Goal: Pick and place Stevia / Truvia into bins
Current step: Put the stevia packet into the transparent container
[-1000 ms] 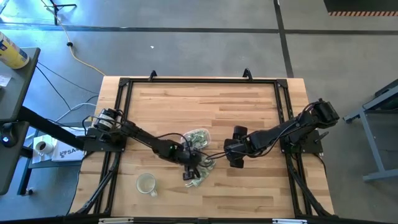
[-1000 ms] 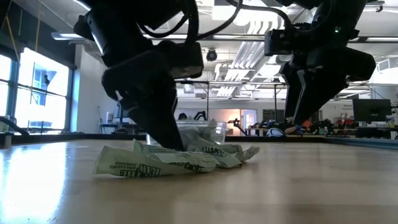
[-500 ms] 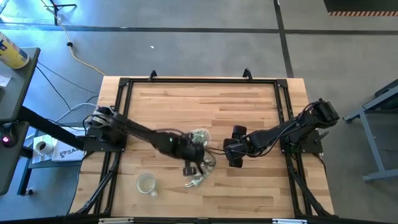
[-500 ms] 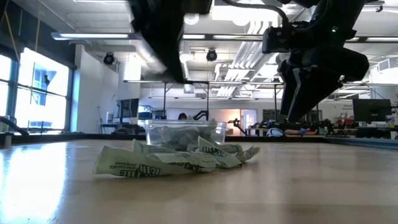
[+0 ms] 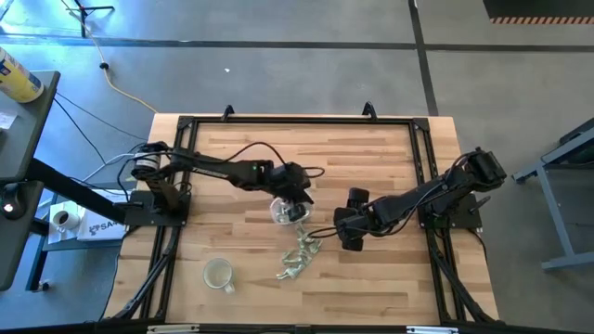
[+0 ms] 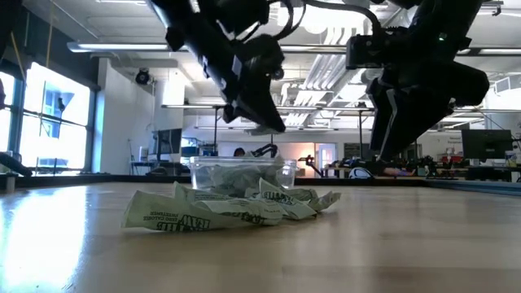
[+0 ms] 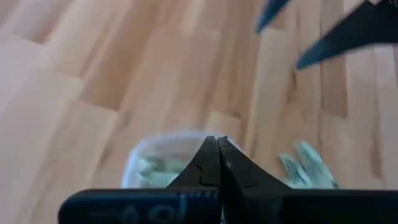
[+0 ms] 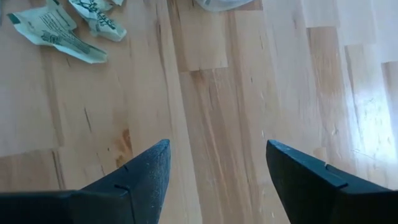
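A: From above, you see the left gripper over the clear tub, which sits a little below the centre of the table. The loose sachets lie at about five o'clock from the tub, near it. The right gripper waits at two o'clock from that pile.

B: Does the left one hold anything?

A: In this view I cannot tell. The round cup stands well apart, at seven o'clock from the tub.

B: And from table height?

A: The left gripper hangs above the tub; I see no sachet under it. The sachets lie in front of the tub, some crumpled together. The right gripper hovers with its fingers apart.

B: The left wrist camera?

A: Its two fingers meet tip to tip – fully closed, and no paper shows between them. The tub is just beyond the tips, with sachets inside.

B: So the risk?

A: If you release here, perhaps nothing drops – the pinch may be empty. If you descend, closed tips could push the light tub away.

B: The right wrist view?

A: The right fingers stand wide open, holding nothing, and the sachets are ahead. Crumpled sachets may come up together – or slip out.
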